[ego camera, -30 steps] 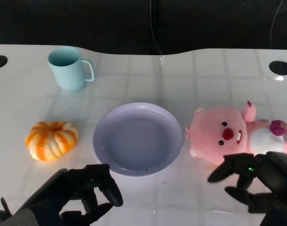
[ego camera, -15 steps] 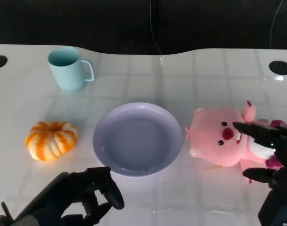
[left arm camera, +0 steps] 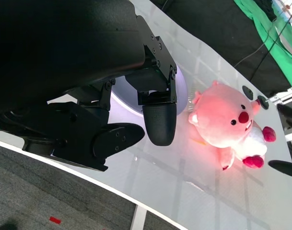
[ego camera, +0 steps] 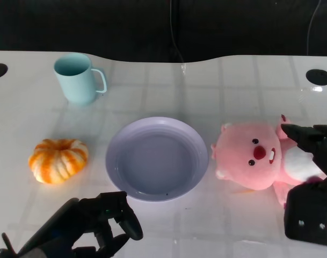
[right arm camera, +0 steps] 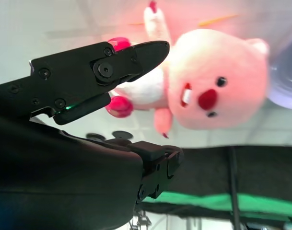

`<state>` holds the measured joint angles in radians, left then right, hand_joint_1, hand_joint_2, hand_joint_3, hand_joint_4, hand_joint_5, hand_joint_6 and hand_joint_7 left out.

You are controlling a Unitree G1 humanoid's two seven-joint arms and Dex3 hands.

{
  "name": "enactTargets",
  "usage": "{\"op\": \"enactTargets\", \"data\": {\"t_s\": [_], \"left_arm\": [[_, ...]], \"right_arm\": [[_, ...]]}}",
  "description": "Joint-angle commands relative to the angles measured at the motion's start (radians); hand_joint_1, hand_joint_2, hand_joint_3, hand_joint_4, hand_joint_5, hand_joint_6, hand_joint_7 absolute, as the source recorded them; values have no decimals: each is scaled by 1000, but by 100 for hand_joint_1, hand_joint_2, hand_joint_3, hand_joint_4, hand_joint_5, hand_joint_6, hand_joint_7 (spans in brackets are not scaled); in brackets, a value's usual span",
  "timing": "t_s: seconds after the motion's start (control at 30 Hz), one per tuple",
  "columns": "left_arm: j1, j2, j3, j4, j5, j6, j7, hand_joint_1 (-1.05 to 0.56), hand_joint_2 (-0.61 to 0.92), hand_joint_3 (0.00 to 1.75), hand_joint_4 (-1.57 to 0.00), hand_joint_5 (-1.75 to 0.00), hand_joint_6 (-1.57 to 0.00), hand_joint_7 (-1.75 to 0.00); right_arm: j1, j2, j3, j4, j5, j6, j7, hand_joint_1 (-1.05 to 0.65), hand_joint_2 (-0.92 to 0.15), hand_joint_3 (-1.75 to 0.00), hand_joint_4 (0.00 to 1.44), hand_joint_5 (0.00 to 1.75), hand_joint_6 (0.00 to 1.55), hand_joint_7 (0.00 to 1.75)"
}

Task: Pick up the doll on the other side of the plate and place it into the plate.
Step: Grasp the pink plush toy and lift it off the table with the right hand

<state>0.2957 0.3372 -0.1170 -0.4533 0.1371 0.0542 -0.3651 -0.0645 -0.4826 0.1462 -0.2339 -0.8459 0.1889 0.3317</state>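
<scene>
The pink plush doll [ego camera: 254,156] lies on its back on the white table, just right of the lavender plate [ego camera: 117,145], which holds nothing. My right hand [ego camera: 312,209] is at the doll's white belly and feet, fingers spread: one reaches across the far side of the body, the rest sit on the near side. In the right wrist view a finger [right arm camera: 112,62] hovers over the doll [right arm camera: 217,81] with a gap. My left hand [ego camera: 99,220] rests near the front edge, below the plate, loosely curled and holding nothing. The left wrist view also shows the doll [left arm camera: 227,124].
A teal mug [ego camera: 77,78] stands at the back left. An orange-and-white pumpkin [ego camera: 58,159] lies left of the plate. Round cable holes [ego camera: 319,77] sit near the table's far corners. Beyond the far edge is a dark backdrop.
My right hand has moved from in front of the doll's head to the right and forward, and its fingers now straddle the doll's body. The left hand and the doll have stayed put.
</scene>
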Motion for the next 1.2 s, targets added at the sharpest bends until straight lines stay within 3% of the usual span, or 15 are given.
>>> {"op": "enactTargets", "data": {"t_s": [0.03,0.47,0.7,1.03,1.2], "left_arm": [[8,4,2,-16,-1,9,6,-9,82,65,-58,-164,-61,-130],[13,-9,-13,-39,13,29,13,-10,82,66,-57,-161,-60,-131],[11,-22,-27,-47,34,44,20,-11,82,66,-58,-166,-60,-131],[9,-19,-30,-59,41,58,13,-13,82,66,-59,-170,-60,-132],[3,-22,-27,-57,37,70,11,-12,83,65,-59,-165,-59,-134]], "right_arm": [[-65,-27,27,98,-26,11,4,-72,-92,-1,1,23,15,1],[-294,-16,158,571,-10,-32,-84,-76,-92,-7,1,23,16,1],[-404,36,224,849,19,-77,-173,-75,-92,-12,9,24,22,3],[-473,80,261,1027,82,-146,-272,-63,-92,-13,35,14,41,3],[-477,91,263,1093,90,-210,-453,-42,-92,-14,62,14,74,10]]}}
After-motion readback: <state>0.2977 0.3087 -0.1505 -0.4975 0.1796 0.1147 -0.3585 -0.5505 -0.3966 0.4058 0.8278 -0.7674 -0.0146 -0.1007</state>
